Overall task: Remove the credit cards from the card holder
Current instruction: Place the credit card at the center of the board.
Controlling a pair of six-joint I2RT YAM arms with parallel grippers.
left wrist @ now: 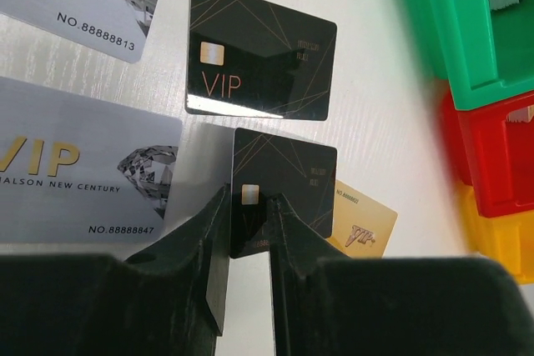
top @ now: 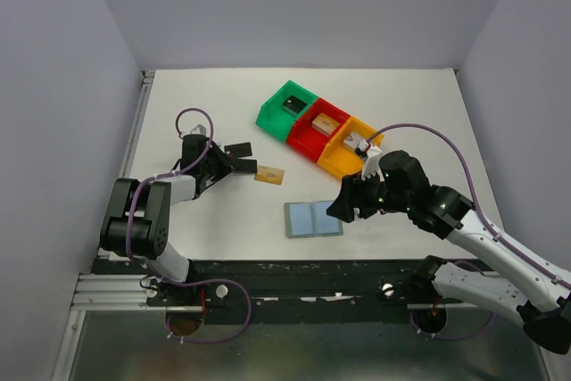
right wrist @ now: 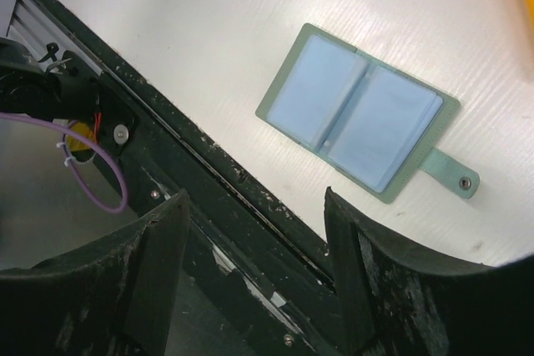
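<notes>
1. The card holder [right wrist: 359, 118] lies spread open and flat on the bench [top: 401, 104], near its front edge. Both pale blue pockets look bare, with no card edge showing.
2. Cards are already out on the bench, at 10 o'clock from the holder in the top view. One black card [left wrist: 261, 62] lies face up, the silver cards [left wrist: 83, 181] lie on its 9 o'clock side, and a tan-gold card [left wrist: 367, 224] lies at its 5 o'clock.
3. By my judgement the emptying is all but done. What seems left is to set the last card down clear of the left claw.
4. The left claw [left wrist: 249, 206] has its fingers narrowly parted, with a slit of bench showing between them. A second black card [left wrist: 288, 181] has its near edge in that slit and overlaps the tan-gold one. It does not look pinched, but I cannot tell whether a finger touches it.
5. The right claw [right wrist: 254, 206] is spread wide and holds nothing. It hovers over the bench's front edge, with the holder at its 8 o'clock in the top view, apart from it.
</notes>
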